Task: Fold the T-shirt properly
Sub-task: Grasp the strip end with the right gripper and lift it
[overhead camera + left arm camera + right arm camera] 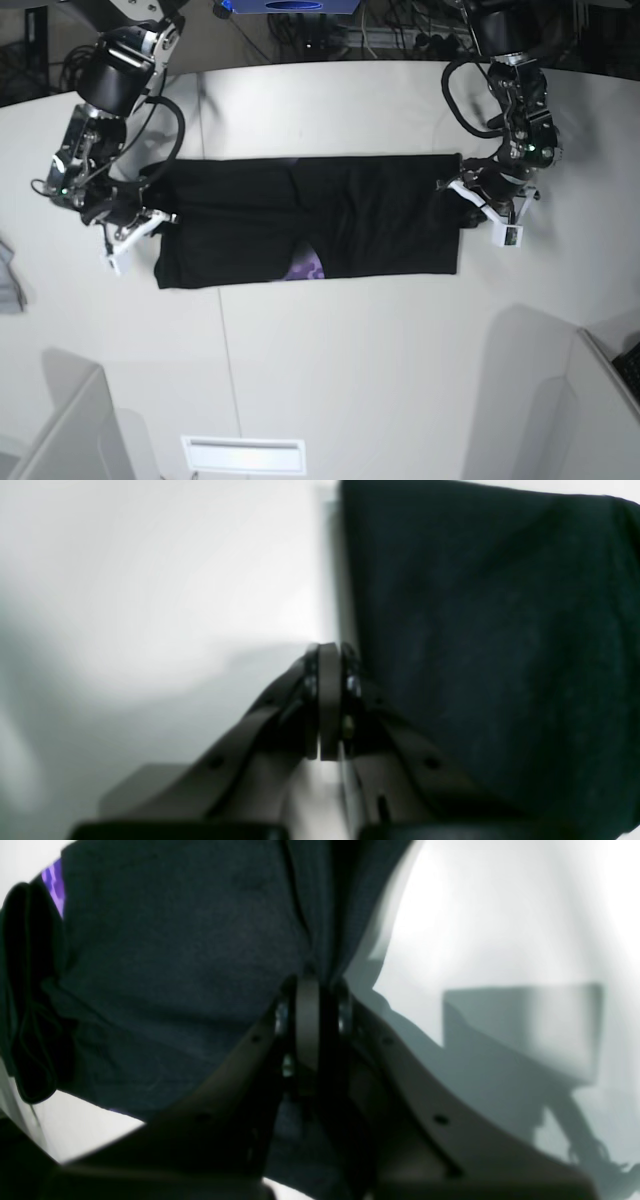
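Note:
The black T-shirt [350, 220] lies flat as a long band across the white table [350, 380], with a bit of purple print [307, 268] showing at its near edge. My right gripper [160, 212] is at the band's left end. In the right wrist view its jaws [315, 980] are shut on a pinch of the T-shirt [175, 965], and a fold runs up from the tips. My left gripper [462, 190] is at the band's right edge. In the left wrist view it [327, 647] is shut, the T-shirt [500, 630] lies just beside it, and no cloth shows between the jaws.
Cables and a blue object [290, 5] sit beyond the table's far edge. Grey panels stand at the near left [70, 430] and near right [600, 400]. A white slotted plate [240, 455] lies at the table's near edge.

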{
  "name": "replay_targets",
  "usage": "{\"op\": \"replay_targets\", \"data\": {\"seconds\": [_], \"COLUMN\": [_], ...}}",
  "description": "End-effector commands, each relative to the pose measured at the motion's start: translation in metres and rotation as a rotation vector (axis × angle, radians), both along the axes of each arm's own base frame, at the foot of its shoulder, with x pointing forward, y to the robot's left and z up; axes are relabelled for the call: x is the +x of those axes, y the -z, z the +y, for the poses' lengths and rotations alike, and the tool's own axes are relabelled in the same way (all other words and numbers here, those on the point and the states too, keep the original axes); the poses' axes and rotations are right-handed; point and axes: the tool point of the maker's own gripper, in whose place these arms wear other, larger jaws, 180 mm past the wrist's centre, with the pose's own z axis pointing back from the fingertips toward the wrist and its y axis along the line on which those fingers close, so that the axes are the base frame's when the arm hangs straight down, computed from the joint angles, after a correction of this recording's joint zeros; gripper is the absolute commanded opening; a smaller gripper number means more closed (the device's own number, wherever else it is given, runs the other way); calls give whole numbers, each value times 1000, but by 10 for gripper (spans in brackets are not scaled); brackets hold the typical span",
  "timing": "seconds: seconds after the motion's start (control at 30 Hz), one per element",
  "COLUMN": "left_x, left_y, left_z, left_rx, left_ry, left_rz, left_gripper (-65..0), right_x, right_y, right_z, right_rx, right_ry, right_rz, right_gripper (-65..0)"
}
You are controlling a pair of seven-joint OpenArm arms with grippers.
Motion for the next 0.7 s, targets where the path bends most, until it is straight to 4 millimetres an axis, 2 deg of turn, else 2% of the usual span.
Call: {"op": "replay_targets", "data": {"seconds": [0.0, 0.1, 0.3, 0.5, 0.67], "left_x": [-15, -9, -6, -6, -6], "left_y": [16, 13, 11, 11, 8], "left_z": [0, -9, -19, -16, -1], "left_rx": [34, 34, 34, 37, 73], "left_ry": [24, 51, 82, 77, 77], "left_rz": [96, 84, 79, 78, 79], "left_gripper": [-650, -650, -650, -650, -650], "right_x": [16, 18, 25, 24, 22], "right_y": [-17, -25, -51, -75, -93], "right_z": [-5, 10, 26, 53, 81], "right_rx": [-31, -75, -121, -144, -111], "right_ry": [-14, -94, -33, -71, -90], "right_rz": [-59, -84, -147, -216, -261], "right_gripper": [-650, -650, -650, -650, -650]}}
